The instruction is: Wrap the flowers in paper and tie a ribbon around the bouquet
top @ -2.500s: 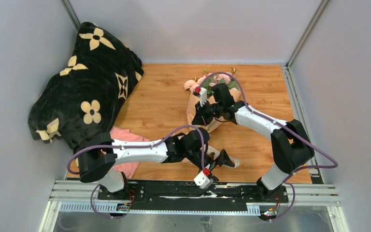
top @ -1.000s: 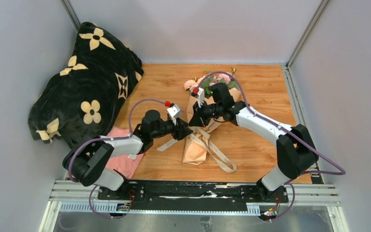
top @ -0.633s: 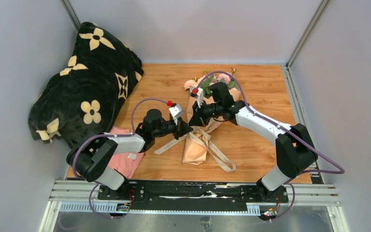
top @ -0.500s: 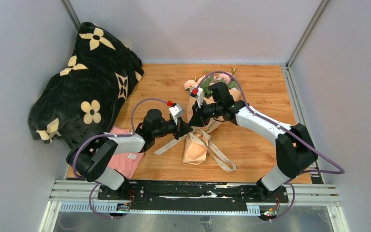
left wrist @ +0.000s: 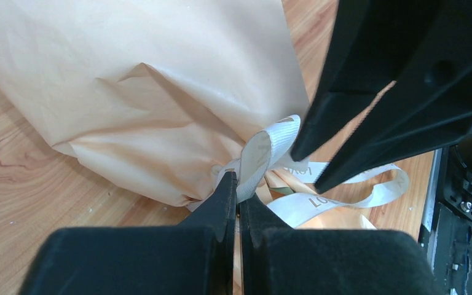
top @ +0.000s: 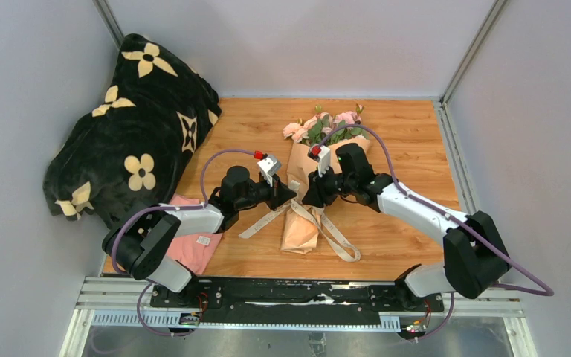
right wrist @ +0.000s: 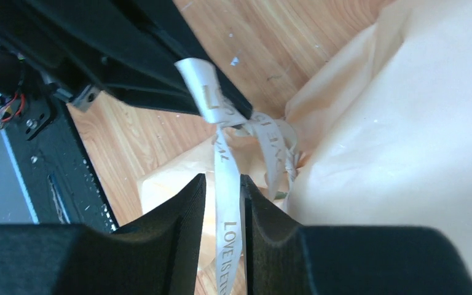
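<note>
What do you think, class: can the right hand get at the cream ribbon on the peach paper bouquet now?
Probably yes. The right hand stands open with a strand of the soft cream ribbon between its fingers; nothing blocks it. The left hand, shut on the ribbon's loop, sits close by.

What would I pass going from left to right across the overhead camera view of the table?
Black blanket with cream flower prints → small pink cloth → bouquet of pink roses in peach-orange paper. The cream ribbon overlaps the bouquet, so it's left out.
</note>
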`<state>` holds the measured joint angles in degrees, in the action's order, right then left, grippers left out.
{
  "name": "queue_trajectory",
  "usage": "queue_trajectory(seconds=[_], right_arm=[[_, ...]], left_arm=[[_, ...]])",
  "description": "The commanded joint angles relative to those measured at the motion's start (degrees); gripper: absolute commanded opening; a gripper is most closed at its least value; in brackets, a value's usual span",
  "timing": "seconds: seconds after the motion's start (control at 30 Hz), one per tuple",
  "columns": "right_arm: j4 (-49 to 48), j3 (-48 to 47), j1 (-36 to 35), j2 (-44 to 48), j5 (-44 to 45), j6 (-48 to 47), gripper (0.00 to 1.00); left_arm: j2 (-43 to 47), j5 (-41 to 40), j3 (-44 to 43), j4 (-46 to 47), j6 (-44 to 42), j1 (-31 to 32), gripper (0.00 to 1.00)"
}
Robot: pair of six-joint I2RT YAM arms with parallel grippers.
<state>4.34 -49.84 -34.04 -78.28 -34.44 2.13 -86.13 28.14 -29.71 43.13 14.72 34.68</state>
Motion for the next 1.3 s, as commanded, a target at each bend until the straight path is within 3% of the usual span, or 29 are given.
queue_trajectory(seconds=[0.0,0.3,0.77,0.97,1.13,1.27], right_arm=[[-3.1,0.3,0.6,-2.7,6.5,2.4,0.32],[-2.1,-1.2,0.5,-4.8,12.4,0.1,0.37],[-1.5,-4.6,0.5,-9.5,11.4,-1.9,0.4],[-1.2,-6.0,0.5,-10.3,9.6,-4.1,0.42],[1.8,-7.8,0.6,-7.1,1.7,-7.6,0.36],[1.4,-6.7,1.6,-5.0,1.5,-8.9,0.37]], left_arm=[[-0.4,-0.3,-0.8,0.4,0.5,-0.2,0.0],[-0.4,0.5,-0.7,0.4,0.1,-0.2,0.0],[-0.4,1.0,-1.1,0.5,-0.5,-0.1,0.0],[-0.6,1.5,-1.1,0.5,-0.7,-0.2,0.0],[-0.7,1.2,-1.4,0.4,-0.6,-0.2,0.0],[-0.8,1.2,-1.2,0.1,-0.7,-0.2,0.0]])
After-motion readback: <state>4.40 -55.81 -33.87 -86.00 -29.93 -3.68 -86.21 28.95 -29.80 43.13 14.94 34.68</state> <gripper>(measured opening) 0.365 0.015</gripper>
